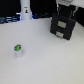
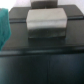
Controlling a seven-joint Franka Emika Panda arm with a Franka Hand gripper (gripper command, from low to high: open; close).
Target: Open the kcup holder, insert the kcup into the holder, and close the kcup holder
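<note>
We find the holder (image 1: 63, 26) at the far side of the white table (image 1: 45, 60), toward the exterior view's right, a black boxy unit with light handles on the face turned toward the open table. Its drawer appears shut: no tray of round slots shows in either view, so we judge the opening step not yet done. The kcup (image 1: 18, 49) stands alone on the table toward the exterior view's left, green top up, well apart from the holder and nearer the camera. The arm (image 1: 66, 4) enters at the top of the exterior view directly over the holder, so the hand is close to the holder and far from the kcup. The wrist view confirms this: a dark flat surface, which we take to be the holder (image 2: 45, 62), fills most of the picture, with a grey block (image 2: 46, 22) beyond it that we cannot identify. We see only one finger of the gripper in the wrist view, so we cannot tell how far it is open or whether it holds anything; the kcup, at least, is plainly not in it. The governing relation is this: the handled front faces away from the arm's side of the scene, toward the open table. We judge that the hand must pass over the top and descend in front before any pull toward the open table can draw the tray out.
</note>
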